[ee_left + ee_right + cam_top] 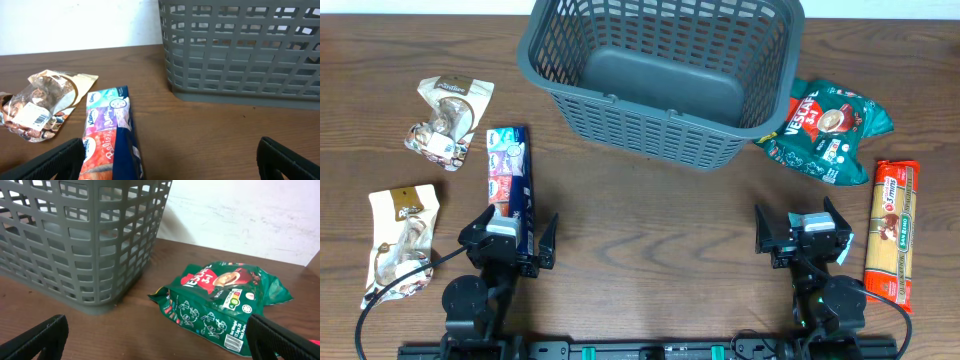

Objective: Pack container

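Since the empty container sits midway along the tabletop's far edge, the tissue pack, lying near-to-far toward the left edge with one end below the wide-open, empty left gripper, looks readiest; the right gripper gapes empty too.

A green foil coffee pouch was laid just right of the large dark grey plastic basket.

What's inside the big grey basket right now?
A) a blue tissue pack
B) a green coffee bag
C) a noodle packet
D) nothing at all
D: the large dark grey slotted plastic basket shows only its bare flat bottom; the crinkly green coffee bag lies outside it.
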